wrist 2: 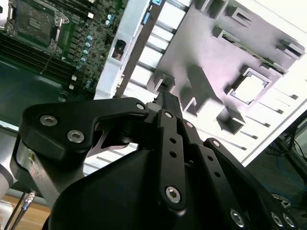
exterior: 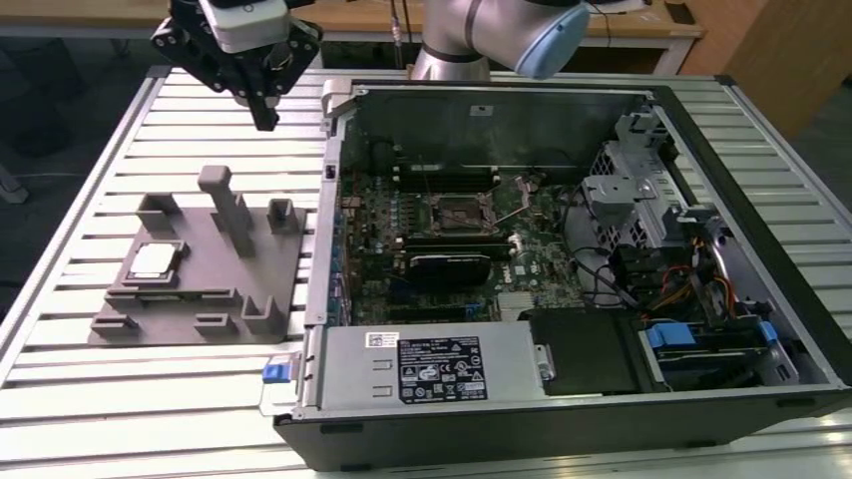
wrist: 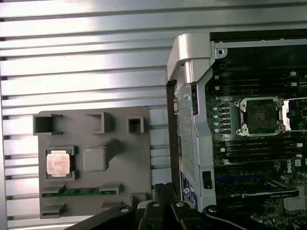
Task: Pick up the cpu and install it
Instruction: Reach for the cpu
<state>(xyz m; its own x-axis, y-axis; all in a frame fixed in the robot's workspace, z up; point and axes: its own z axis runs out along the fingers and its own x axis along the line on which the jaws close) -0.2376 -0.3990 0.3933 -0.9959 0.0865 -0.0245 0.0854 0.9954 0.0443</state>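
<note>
While gripper (exterior: 266, 122) hangs above slatted table (exterior: 80, 419), fingers pinched together, holding nothing: cpu (exterior: 151, 261) lies flat in square recess of grey fixture plate (exterior: 200, 299), well apart from gripper. CPU socket (exterior: 460, 213) on motherboard looks uncovered. Step judged: approach for pick. Advice: centre over chip, spread fingers past its rim, grip opposite edges, keep it level, avoid tall post (exterior: 219, 200) nearby.

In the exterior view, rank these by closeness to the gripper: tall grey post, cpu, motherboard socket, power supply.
1. The tall grey post, at the grey tray's far edge, nearest the gripper.
2. The cpu, in its tray pocket at the exterior view's left, and the socket, inside the computer case: too close to call.
3. The power supply, along the case's near edge.
</note>
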